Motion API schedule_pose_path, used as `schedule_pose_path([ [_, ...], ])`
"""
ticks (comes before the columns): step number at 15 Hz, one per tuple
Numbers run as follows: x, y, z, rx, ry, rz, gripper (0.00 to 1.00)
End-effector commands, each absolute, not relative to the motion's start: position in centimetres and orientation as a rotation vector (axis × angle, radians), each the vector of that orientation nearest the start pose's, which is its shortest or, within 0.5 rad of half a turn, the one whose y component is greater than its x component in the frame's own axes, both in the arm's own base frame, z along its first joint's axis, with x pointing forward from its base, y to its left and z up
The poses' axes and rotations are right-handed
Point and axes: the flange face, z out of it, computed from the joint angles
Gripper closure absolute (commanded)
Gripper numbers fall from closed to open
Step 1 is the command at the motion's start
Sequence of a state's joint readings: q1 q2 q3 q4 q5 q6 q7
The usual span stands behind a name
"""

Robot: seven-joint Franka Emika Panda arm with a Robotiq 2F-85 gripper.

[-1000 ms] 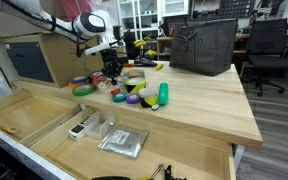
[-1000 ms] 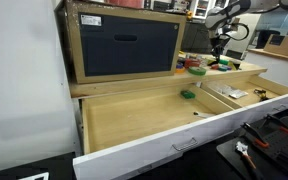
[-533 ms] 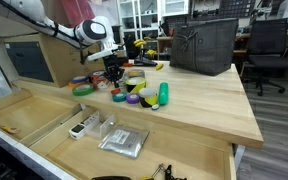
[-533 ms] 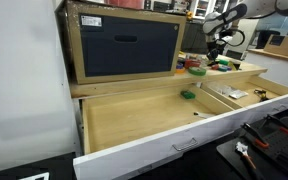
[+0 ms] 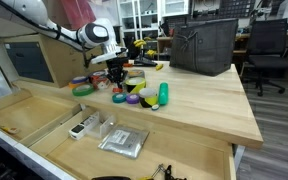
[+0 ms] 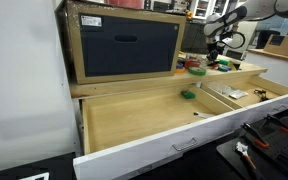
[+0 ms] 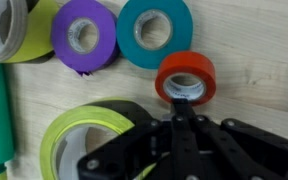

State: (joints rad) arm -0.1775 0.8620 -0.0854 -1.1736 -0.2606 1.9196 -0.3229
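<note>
My gripper [image 7: 181,103] is shut, its two fingers pressed together with nothing between them. Their tips sit at the near rim of a red tape roll [image 7: 186,77] tilted up on its edge on the wooden bench; whether they touch it I cannot tell. A teal roll [image 7: 154,30] and a purple roll [image 7: 84,33] lie just beyond it. A large yellow-green and black roll [image 7: 79,128] is partly hidden under the gripper body. In both exterior views the gripper [image 5: 113,73] [image 6: 216,55] hangs over the cluster of tape rolls [image 5: 134,92].
A green cylinder [image 5: 163,95] lies beside the rolls. A black mesh basket [image 5: 202,45] stands at the back of the bench. An open drawer [image 5: 44,118] with small items [image 5: 122,142] runs along the front. A wooden cabinet [image 6: 124,45] stands at one end.
The arm has shifted slightly over the tape rolls. The gripper has stayed shut and the rolls have not visibly moved.
</note>
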Motion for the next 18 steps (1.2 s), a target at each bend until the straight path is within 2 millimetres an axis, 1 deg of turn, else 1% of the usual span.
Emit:
schedule_pose_path([
  [1,72.1,-19.5,26.1,-3.347,-0.402,0.340,1.00],
  [4,72.1,-18.1,25.9,-3.327,-0.494,0.344,1.00],
  [6,72.2,-16.3,25.6,-3.302,-0.573,0.349,1.00],
  [8,72.0,-14.1,24.8,-3.276,-0.652,0.384,1.00],
  [10,71.8,-12.4,24.5,-3.270,-0.721,0.407,1.00],
  [13,71.4,-10.1,24.9,-3.254,-0.813,0.421,1.00],
  [15,70.9,-9.4,25.3,-3.247,-0.853,0.414,1.00],
  [18,69.7,-8.4,25.9,-3.255,-0.856,0.331,1.00],
])
